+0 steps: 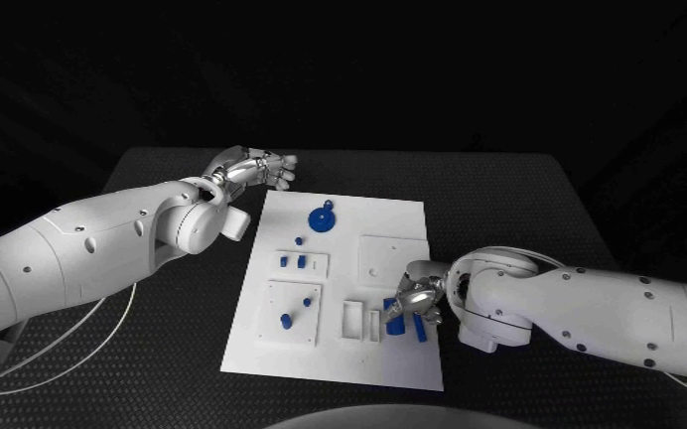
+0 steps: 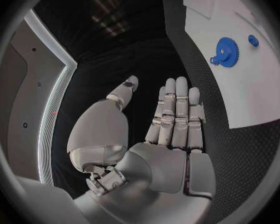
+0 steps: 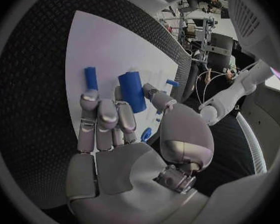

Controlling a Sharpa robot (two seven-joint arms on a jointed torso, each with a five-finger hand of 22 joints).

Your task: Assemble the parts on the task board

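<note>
The white task board [image 1: 394, 359] lies in the middle of the table. A blue gear [image 1: 324, 218] sits near its far edge, with several small blue parts [image 1: 292, 261] in recesses down its left side. My right hand [image 1: 417, 293] is over the board's near right part and pinches a blue cylinder [image 3: 132, 91] between thumb and fingers. A thinner blue peg [image 3: 90, 78] lies on the board just past the fingertips [image 3: 90, 100]. My left hand [image 1: 258, 169] hovers off the board's far left corner, fingers straight, holding nothing. From the left wrist, the gear [image 2: 226, 49] and board [image 2: 246, 94] lie beside that hand [image 2: 171, 124].
The board rests on a dark textured mat [image 1: 172, 350] that covers the table. White cables [image 1: 58, 345] run over the mat at the near left. Bare mat lies to the left and right of the board.
</note>
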